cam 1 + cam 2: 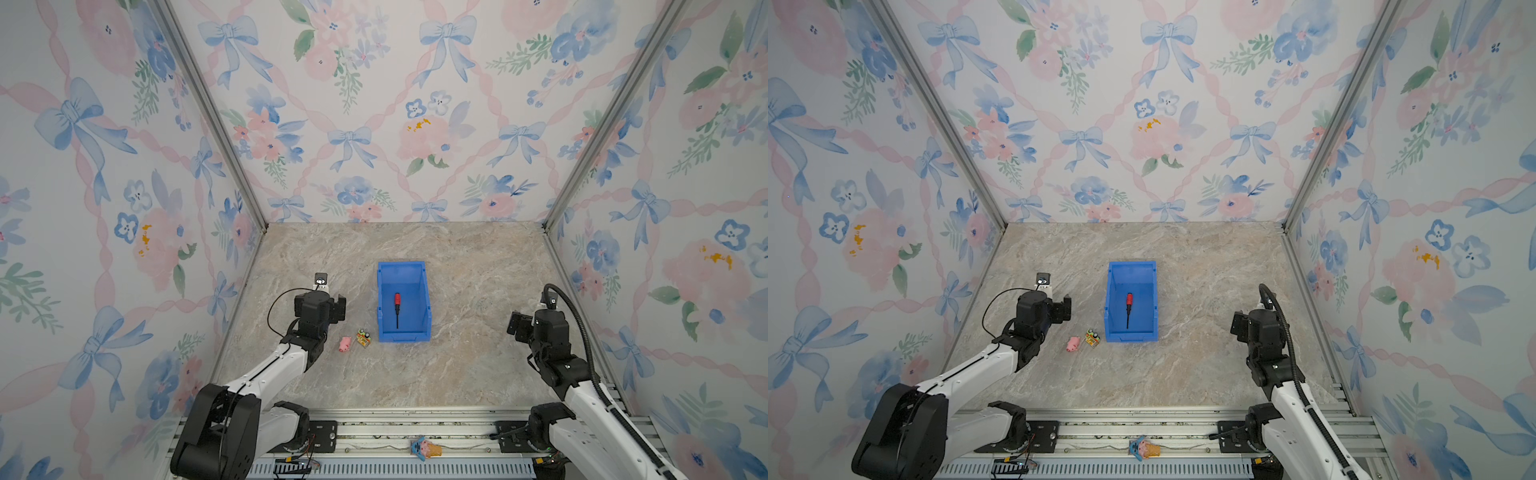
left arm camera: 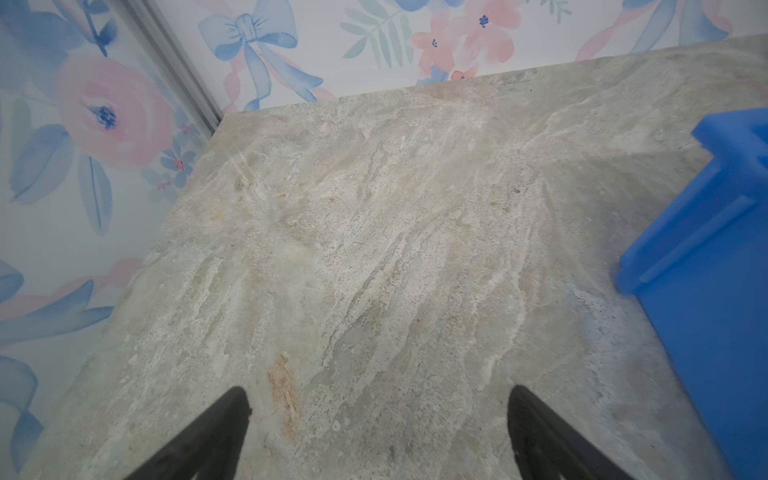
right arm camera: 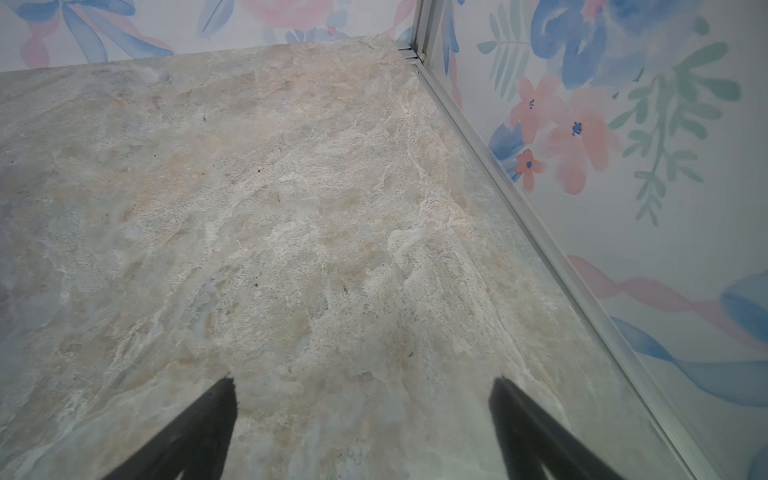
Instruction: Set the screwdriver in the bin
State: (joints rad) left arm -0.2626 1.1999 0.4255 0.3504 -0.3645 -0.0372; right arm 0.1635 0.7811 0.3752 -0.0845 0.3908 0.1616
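Inside rectangular plastic bin (image 1: 401, 273), slim screwdriver (image 1: 397, 311)

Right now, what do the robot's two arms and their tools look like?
Both arms have white link shells with chunky black joints and black wrists: left arm, right arm. A thin black cable loops by the left wrist; a ribbed black hose runs along the right arm. The left tool and right tool each show two black, tapering fingers.
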